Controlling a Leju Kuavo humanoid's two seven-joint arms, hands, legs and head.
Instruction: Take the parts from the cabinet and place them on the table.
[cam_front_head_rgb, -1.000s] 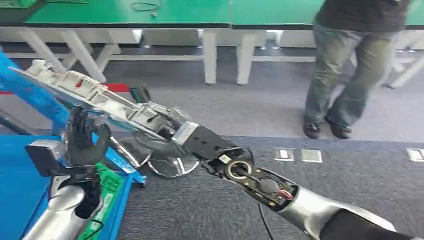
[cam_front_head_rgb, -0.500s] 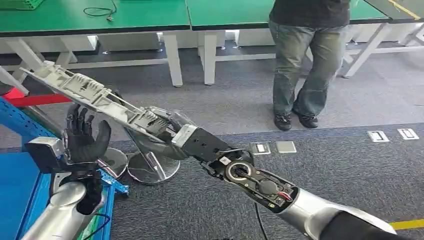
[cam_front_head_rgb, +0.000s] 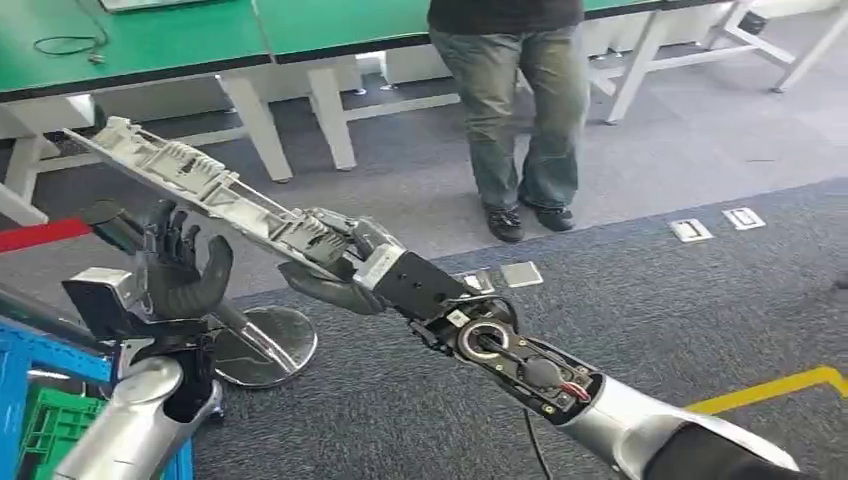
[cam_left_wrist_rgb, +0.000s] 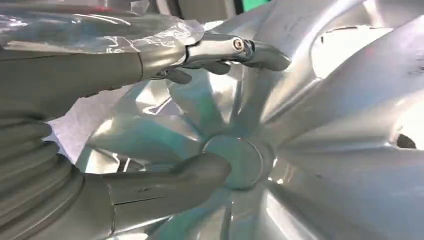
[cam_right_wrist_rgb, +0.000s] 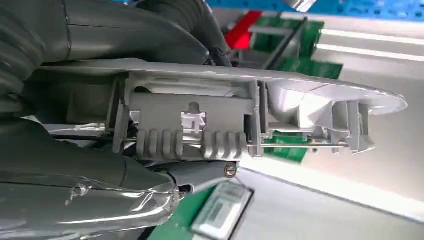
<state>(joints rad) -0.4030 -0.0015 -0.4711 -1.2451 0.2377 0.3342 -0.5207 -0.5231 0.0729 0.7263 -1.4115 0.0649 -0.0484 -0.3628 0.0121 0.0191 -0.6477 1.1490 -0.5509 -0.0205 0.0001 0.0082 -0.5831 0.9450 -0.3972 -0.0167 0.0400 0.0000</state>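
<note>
My right hand (cam_front_head_rgb: 338, 268) grips one end of a long grey-white plastic part (cam_front_head_rgb: 195, 183), which slants up and away to the left. The right wrist view shows that part (cam_right_wrist_rgb: 200, 120) close up, ribbed and clipped, lying across my right hand (cam_right_wrist_rgb: 85, 195). My left hand (cam_front_head_rgb: 180, 275) is raised below the part's far half with its fingers pointing up. The round silver base of a floor post stands beyond and beside it. In the left wrist view the left hand (cam_left_wrist_rgb: 125, 192) is open and empty, with a silver thing behind its fingers.
A person (cam_front_head_rgb: 510, 110) in jeans stands ahead beside green-topped tables (cam_front_head_rgb: 150, 45) with white legs. The blue cabinet (cam_front_head_rgb: 40, 350) and a green crate (cam_front_head_rgb: 50, 440) are at the lower left. Grey carpet carries floor sockets (cam_front_head_rgb: 710, 225) and a yellow line (cam_front_head_rgb: 770, 390).
The camera has turned right: the person, tables and cabinet have slid left in the picture. The right hand keeps hold of its part, and both hands are in much the same pose.
</note>
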